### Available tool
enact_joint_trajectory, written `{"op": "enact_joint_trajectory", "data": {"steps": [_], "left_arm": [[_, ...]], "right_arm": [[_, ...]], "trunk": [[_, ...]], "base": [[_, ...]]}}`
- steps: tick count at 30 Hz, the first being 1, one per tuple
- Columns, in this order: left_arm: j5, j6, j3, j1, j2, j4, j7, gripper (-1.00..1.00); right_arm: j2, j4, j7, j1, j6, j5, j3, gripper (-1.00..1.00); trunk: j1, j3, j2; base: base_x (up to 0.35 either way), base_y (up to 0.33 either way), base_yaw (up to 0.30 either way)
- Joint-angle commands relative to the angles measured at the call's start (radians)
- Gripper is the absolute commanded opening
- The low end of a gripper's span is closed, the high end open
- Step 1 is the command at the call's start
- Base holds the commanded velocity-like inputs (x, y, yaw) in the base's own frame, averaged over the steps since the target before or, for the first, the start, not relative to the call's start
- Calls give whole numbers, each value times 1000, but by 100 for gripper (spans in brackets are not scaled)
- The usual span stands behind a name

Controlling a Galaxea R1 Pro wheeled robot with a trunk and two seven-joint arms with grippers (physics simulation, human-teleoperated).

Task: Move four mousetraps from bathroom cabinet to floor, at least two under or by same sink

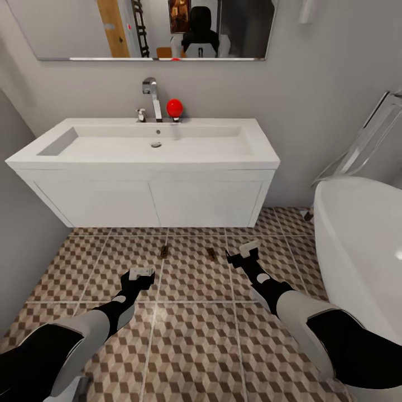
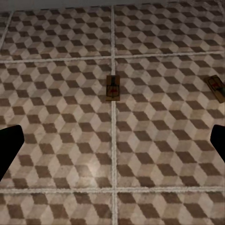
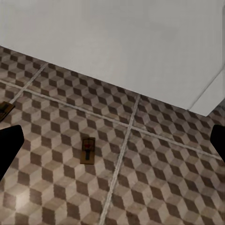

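Flanking bathtub (image 1: 357, 234), sink (image 1: 151, 151), floor mousetraps (image 1: 164, 251)

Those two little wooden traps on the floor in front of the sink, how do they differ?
The left mousetrap lies on a grout line, running straight toward the sink; the right mousetrap lies inside a tile, slightly angled, nearer the right tool. Both are small, brown, flat on the bathroom floor, untouched.

Plain pale grey plastered wall (image 1: 312, 84) carrying a wide rectangular frameless mirror (image 1: 151, 28), whose reflection shows an orange-brown wooden door. At one side, the curved rim of a glossy white oval bathtub (image 1: 363, 234) with a chrome pipe fitting (image 1: 357, 151) against the wall above it; lighting is soft and even, with faint shadows
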Motion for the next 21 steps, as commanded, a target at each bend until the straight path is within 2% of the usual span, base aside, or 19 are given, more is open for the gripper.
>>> {"op": "enact_joint_trajectory", "data": {"steps": [1, 21], "left_arm": [[5, -6, -9, -1, -1, 4, 2, 100], [5, -5, -9, -1, -1, 4, 2, 100]], "right_arm": [[0, 1, -6, -1, -2, 9, 0, 100], [0, 1, -6, -1, -2, 9, 0, 100]], "trunk": [[-4, 3, 7], [-81, 91, 147]], "base": [[0, 0, 0], [0, 0, 0]]}}
